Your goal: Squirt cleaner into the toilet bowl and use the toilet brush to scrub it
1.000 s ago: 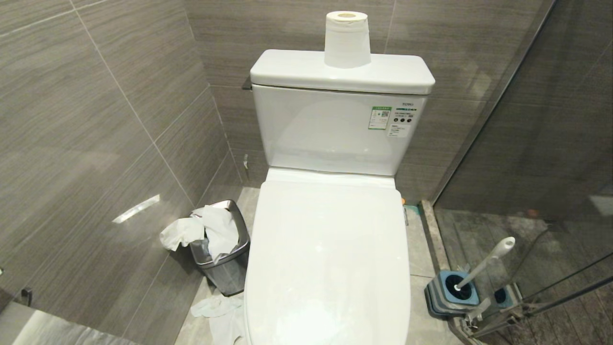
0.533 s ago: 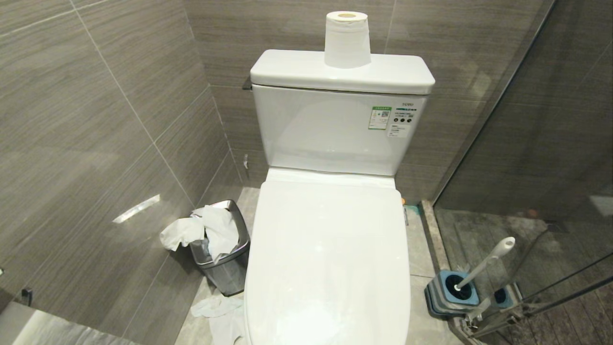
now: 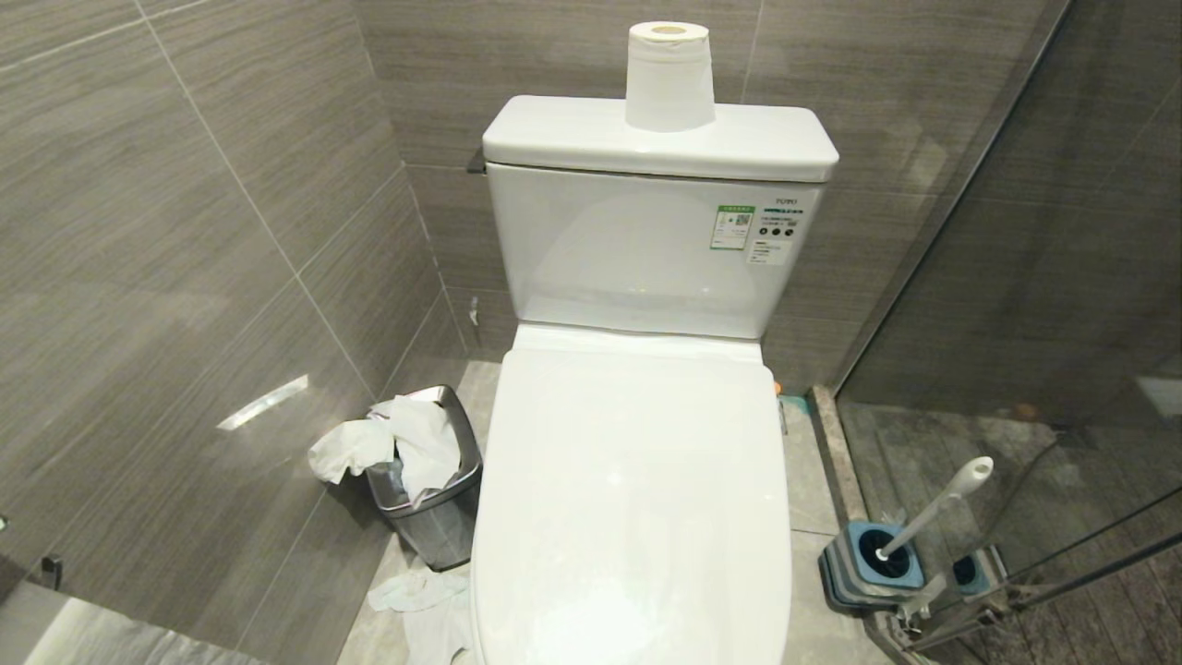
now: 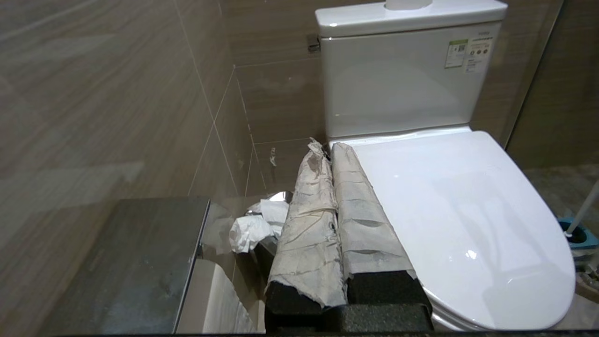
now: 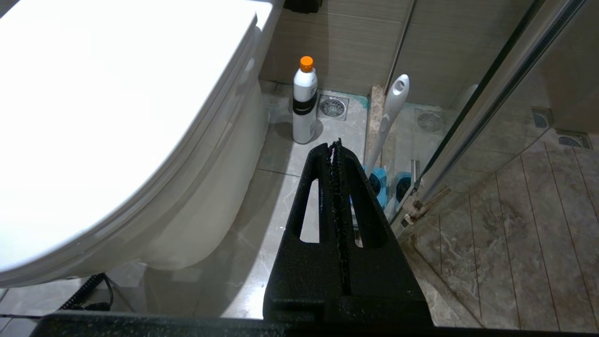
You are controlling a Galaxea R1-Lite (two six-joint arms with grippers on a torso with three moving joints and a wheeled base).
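A: What is surrounding the toilet (image 3: 637,480)?

B: Grey streaked wall tiles (image 3: 185,231) are enclosing it, pale floor tiles (image 5: 290,154) are lying beneath, and a glass shower screen (image 3: 1043,277) is standing on the right. The lid is lying shut, hiding the bowl.

A: And the toilet brush (image 3: 933,508)?

B: It is leaning in its blue holder (image 3: 873,563) by the glass, near a white bottle (image 5: 304,105). A steel bin (image 3: 434,499) is overflowing with paper.

A: The grippers?

B: The left gripper (image 4: 327,154), paper-wrapped, is pressing its fingers together beside the lid; the right gripper (image 5: 336,150) is also sitting closed, empty.
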